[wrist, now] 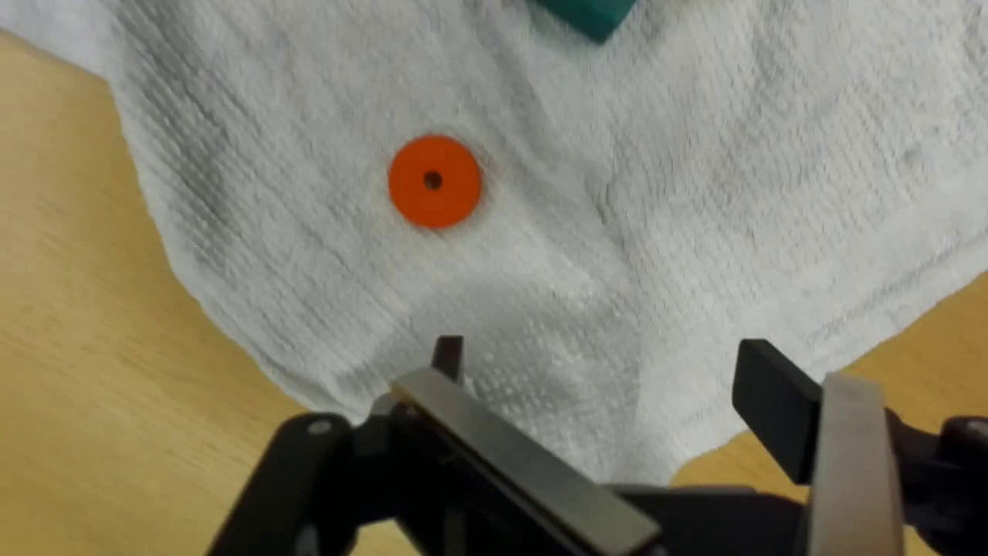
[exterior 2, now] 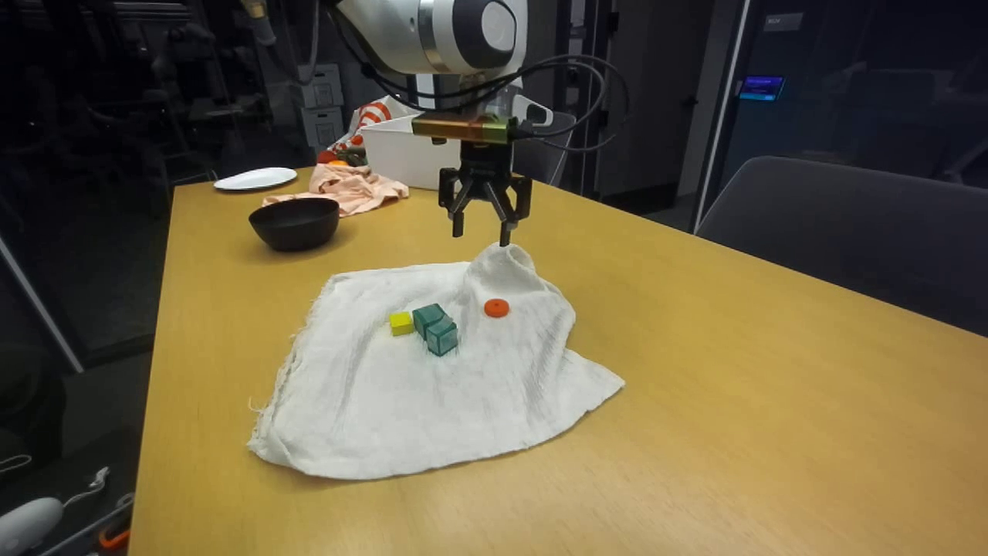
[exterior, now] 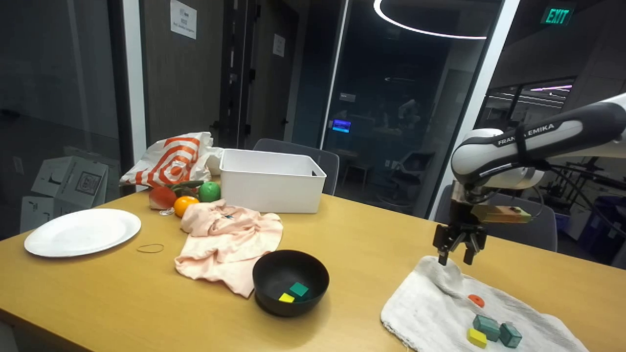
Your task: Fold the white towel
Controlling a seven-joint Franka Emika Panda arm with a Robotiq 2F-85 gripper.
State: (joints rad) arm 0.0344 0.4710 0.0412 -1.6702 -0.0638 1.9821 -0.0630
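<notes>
White towel (exterior 2: 386,417) at the centre of an exterior view, just below wide-spread, empty fingers (exterior 2: 505,234), likely to spill green blocks (exterior 2: 435,327) and orange disc (exterior 2: 496,308) if folded while laden.

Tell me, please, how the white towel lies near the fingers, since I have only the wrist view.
Observer: In both exterior views, the white towel rises in a peak close under one of the fingers; whether they touch, I cannot tell.
Operator: Thank you; what does the green corner up top belong to?
Observer: To one of two green blocks, side by side on the towel.
Operator: Is anything nearby that I cannot see?
Observer: A black bowl stands apart from the towel, holding a green piece and a yellow piece.
</notes>
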